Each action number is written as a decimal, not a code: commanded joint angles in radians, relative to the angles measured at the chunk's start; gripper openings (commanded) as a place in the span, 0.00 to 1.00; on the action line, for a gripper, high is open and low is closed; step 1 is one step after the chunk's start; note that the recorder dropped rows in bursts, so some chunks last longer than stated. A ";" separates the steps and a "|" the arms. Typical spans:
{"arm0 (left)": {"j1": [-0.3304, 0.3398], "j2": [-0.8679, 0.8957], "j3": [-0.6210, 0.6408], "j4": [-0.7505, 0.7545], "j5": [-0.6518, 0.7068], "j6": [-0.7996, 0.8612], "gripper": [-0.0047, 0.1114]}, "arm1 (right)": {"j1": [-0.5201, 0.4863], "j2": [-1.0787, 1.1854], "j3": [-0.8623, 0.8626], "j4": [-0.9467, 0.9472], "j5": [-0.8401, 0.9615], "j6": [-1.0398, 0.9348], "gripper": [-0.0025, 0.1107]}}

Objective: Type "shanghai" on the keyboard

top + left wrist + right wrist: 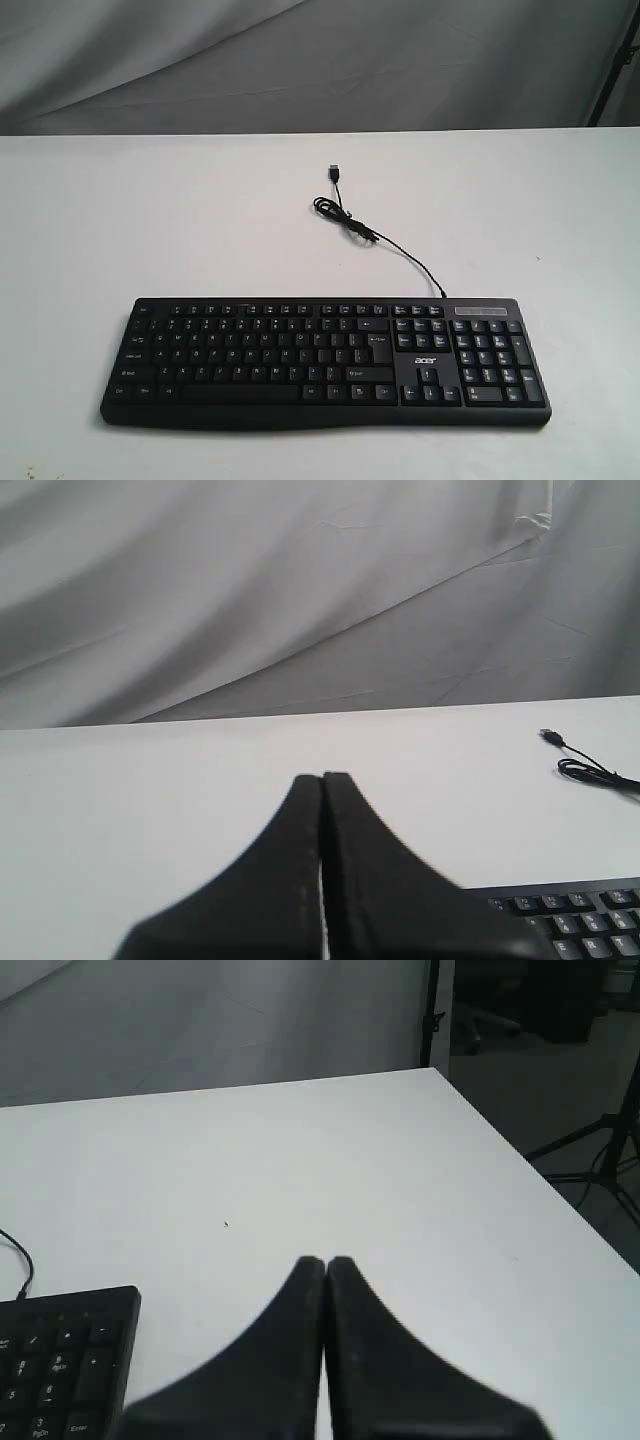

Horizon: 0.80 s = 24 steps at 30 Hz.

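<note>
The black keyboard with white legends and an acer logo lies across the near part of the white table. Its thin black cable curls back to a loose USB plug. Neither arm shows in the exterior view. In the left wrist view my left gripper is shut on nothing, with a corner of the keyboard and the cable beyond it. My right gripper is shut and empty too, above bare table beside the keyboard's number-pad end.
A grey cloth backdrop hangs behind the table. The table's side edge drops off next to my right gripper, with a black tripod on the floor beyond. Bare white tabletop surrounds the keyboard.
</note>
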 commanded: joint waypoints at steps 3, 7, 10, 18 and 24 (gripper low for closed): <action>-0.006 -0.002 0.002 0.000 -0.006 -0.003 0.04 | -0.007 -0.004 0.003 0.006 -0.002 0.001 0.02; -0.006 -0.002 0.002 0.000 -0.006 -0.003 0.04 | -0.007 -0.004 0.003 -0.032 -0.222 -0.013 0.02; -0.006 -0.002 0.002 0.000 -0.006 -0.003 0.04 | -0.007 -0.004 0.003 -0.018 -0.461 -0.013 0.02; -0.006 -0.002 0.002 0.000 -0.006 -0.003 0.04 | -0.007 -0.004 0.003 -0.018 -0.758 -0.004 0.02; -0.006 -0.002 0.002 0.000 -0.006 -0.003 0.04 | -0.007 -0.004 -0.014 -0.081 -1.121 0.482 0.02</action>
